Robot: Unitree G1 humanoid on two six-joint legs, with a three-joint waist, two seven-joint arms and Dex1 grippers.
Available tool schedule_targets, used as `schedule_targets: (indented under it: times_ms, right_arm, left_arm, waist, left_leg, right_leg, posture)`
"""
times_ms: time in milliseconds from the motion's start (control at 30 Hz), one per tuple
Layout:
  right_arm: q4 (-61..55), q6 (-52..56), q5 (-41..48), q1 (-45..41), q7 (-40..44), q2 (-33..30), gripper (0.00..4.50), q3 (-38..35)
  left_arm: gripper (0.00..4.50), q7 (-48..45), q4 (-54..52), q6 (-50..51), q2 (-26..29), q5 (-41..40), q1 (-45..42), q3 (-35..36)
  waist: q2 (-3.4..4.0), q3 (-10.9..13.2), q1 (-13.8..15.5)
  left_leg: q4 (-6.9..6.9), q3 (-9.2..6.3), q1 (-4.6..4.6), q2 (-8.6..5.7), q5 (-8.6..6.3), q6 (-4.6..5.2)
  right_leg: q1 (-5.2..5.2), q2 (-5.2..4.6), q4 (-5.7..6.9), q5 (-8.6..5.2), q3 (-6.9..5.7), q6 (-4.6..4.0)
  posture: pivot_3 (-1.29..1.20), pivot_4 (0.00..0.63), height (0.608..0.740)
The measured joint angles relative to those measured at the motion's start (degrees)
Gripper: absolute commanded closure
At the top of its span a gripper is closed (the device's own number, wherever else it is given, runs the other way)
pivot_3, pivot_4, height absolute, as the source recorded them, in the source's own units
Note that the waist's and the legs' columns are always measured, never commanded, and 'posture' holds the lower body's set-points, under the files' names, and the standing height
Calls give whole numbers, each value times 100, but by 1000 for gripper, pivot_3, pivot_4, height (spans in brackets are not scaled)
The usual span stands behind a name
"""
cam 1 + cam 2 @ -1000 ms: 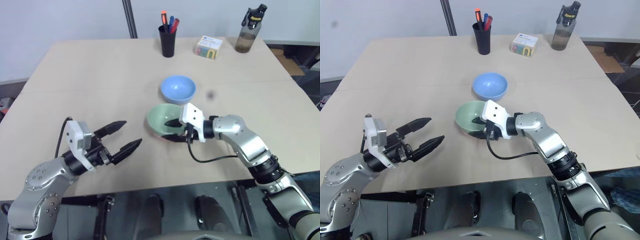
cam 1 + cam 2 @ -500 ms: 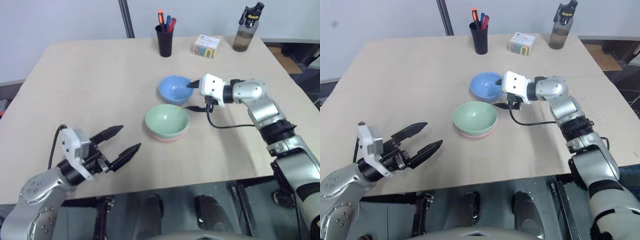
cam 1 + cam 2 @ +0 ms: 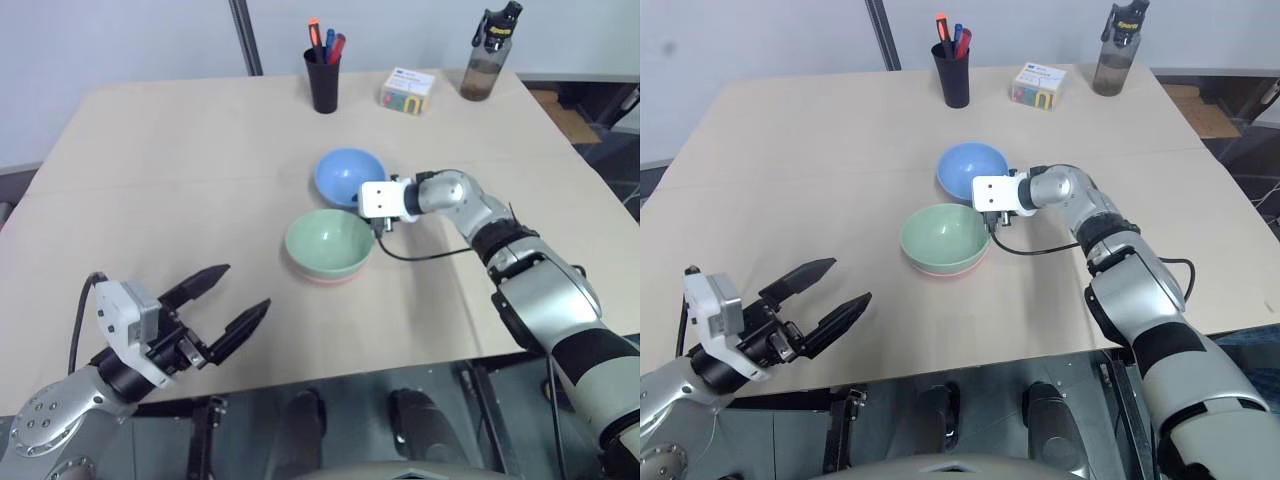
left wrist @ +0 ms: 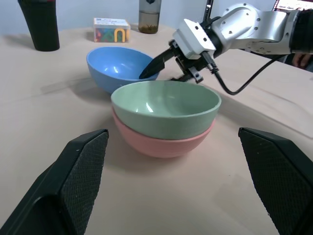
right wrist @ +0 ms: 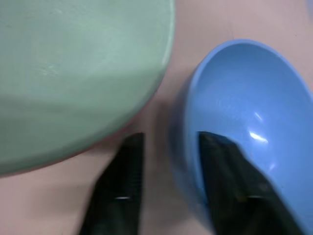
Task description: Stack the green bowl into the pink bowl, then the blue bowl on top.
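Note:
The green bowl (image 3: 329, 241) sits nested in the pink bowl (image 4: 161, 142) at the middle of the table; only a pink band shows under it. Just behind them stands the blue bowl (image 3: 345, 172), upright on the table. My right gripper (image 5: 166, 147) reaches in from the right and is closing on the blue bowl's near rim, one finger (image 5: 222, 166) inside the bowl and the other outside its wall. Near the table's front left edge my left gripper (image 3: 240, 290) hangs open and holds nothing, well away from the bowls.
A black pen cup (image 3: 322, 80), a colourful box (image 3: 406, 90) and a dark bottle (image 3: 487, 55) line the table's far edge. A metal pole (image 3: 240, 35) rises behind the table. The right arm's cable (image 3: 430, 252) lies beside the stacked bowls.
My right gripper left the green bowl, swung back to the blue bowl and narrowed its fingers over the rim. The left gripper drew back slightly toward the front edge.

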Motion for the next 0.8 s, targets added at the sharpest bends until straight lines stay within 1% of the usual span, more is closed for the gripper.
schedule_targets:
  times_ms: [67, 200, 300, 367, 400, 433, 467, 500, 533, 567, 633, 667, 767, 800]
  right_arm:
    - [47, -43, -71, -35, -66, -4, 4373, -5]
    - [67, -205, -63, -38, -19, -145, 4373, -167]
    - [-123, -288, 207, -36, 433, -329, 4373, -426]
    - [-405, -264, 562, -21, 959, -424, 4373, -673]
    - [-1105, 35, 1059, 254, 1516, -529, 4373, -883]
    - [-1483, 259, 1297, 408, 1736, -576, 4373, -939]
    - [-2357, 761, 1810, 803, 2140, -675, 4373, -1047]
    - [-3221, 1363, 2256, 1190, 2495, -787, 4373, -1076]
    - [-4501, 2300, 2824, 1778, 2850, -985, 4373, -1065]
    - [-5301, 2965, 3129, 2088, 2994, -1070, 4373, -1019]
    - [-6056, 3535, 3326, 2327, 2979, -1169, 3773, -973]
    - [-6664, 3987, 3415, 2474, 2892, -1189, 3554, -927]
    - [-7176, 4507, 3469, 2639, 2612, -1076, 2203, -829]
    - [-7231, 4619, 3464, 2697, 2530, -1064, 1859, -811]
  left_arm:
    - [0, -1, 0, -14, 1, -23, -11, 0]
    - [0, -36, 44, -39, 44, -30, -167, -4]
    - [0, -82, 158, -42, 77, -27, -321, -14]
    - [0, -132, 204, -45, 85, -11, -385, -59]
    - [0, -187, 260, -49, 105, 13, -463, -100]
    - [0, -205, 284, -55, 119, 23, -503, -112]
    - [0, -244, 360, -75, 146, 41, -567, -133]
    - [0, -274, 433, -77, 167, 56, -621, -162]
    - [0, -309, 517, -84, 186, 68, -685, -195]
    - [0, -337, 598, -87, 201, 77, -714, -220]
    - [0, -377, 621, -87, 226, 78, -772, -251]
    - [0, -417, 642, -87, 264, 78, -817, -278]
    - [0, -462, 670, -86, 290, 78, -910, -295]
    - [0, -467, 691, -84, 294, 78, -914, -301]
  waist:
    - [0, 0, 0]
    - [2, 1, 6]
    - [4, 3, 0]
    - [4, 3, -12]
    - [4, 2, -12]
    - [2, 1, 4]
    - [3, 2, 38]
    - [5, 3, 65]
    - [7, 4, 124]
    - [12, 7, 138]
    - [13, 8, 140]
    - [12, 6, 138]
    - [9, 4, 137]
    - [9, 4, 139]
  left_leg:
    - [0, -1, 0, 0, 0, 0]
    - [0, 0, -3, 0, 0, 0]
    - [-1, 0, -2, 0, 0, 0]
    - [-1, 1, -1, 0, 0, 0]
    - [-3, -1, 1, 1, 0, 0]
    - [-6, -9, 1, 2, 0, 0]
    - [-7, -16, 1, 2, 0, 1]
    - [-8, -16, 0, 2, 0, 1]
    - [-8, -20, -3, 2, 0, 1]
    - [-8, -13, -2, 2, 0, 1]
    - [-7, -15, 0, 2, 0, 1]
    - [-5, -14, 7, 3, 0, 1]
    - [0, -13, 14, 5, 3, -3]
    - [2, -13, 13, 5, 8, -12]
  right_leg:
    - [0, 0, 0, 0, -1, 0]
    - [-1, 0, 0, 0, 0, 0]
    - [0, 1, 0, 0, 0, 0]
    - [0, 1, 0, 0, 1, 1]
    - [1, 3, 0, 0, 0, 1]
    - [6, 4, 1, 0, -5, 1]
    - [10, 4, 3, 0, -12, 2]
    - [9, 4, 3, 1, -12, 4]
    - [8, 4, 3, 7, -15, 15]
    - [4, 3, 3, 7, -11, 16]
    - [4, 4, 6, -1, -13, 1]
    - [5, 4, 7, -2, -12, 1]
    - [8, 5, 8, -3, -13, 2]
    - [8, 4, 8, -2, -12, 2]
  posture:
    - [0, 150, 740]
    - [0, 150, 740]
    - [0, 150, 740]
    - [0, 150, 740]
    - [0, 150, 740]
    - [0, 150, 740]
    - [0, 150, 740]
    - [0, 150, 740]
    - [0, 150, 740]
    - [0, 150, 740]
    - [0, 150, 740]
    - [0, 150, 740]
    - [0, 150, 740]
    - [0, 150, 740]
